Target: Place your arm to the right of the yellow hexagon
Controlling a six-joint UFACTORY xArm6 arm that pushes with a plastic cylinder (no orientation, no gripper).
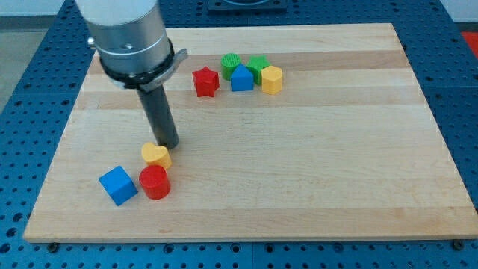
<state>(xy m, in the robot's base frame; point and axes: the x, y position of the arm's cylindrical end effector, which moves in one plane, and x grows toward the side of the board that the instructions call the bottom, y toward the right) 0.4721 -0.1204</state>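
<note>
The yellow hexagon (272, 78) stands near the view's top middle, at the right end of a cluster with a blue block (241, 78), a green block (231, 64) and another green block (258, 64). A red star (205, 82) sits just left of that cluster. My tip (169, 145) is far down-left of the hexagon, touching or almost touching the top edge of a yellow heart-like block (156, 155).
A red cylinder (154, 181) sits just below the yellow heart block, and a blue cube (118, 185) lies to its left. The wooden board (299, 164) lies on a blue perforated table. The arm's grey body fills the view's top left.
</note>
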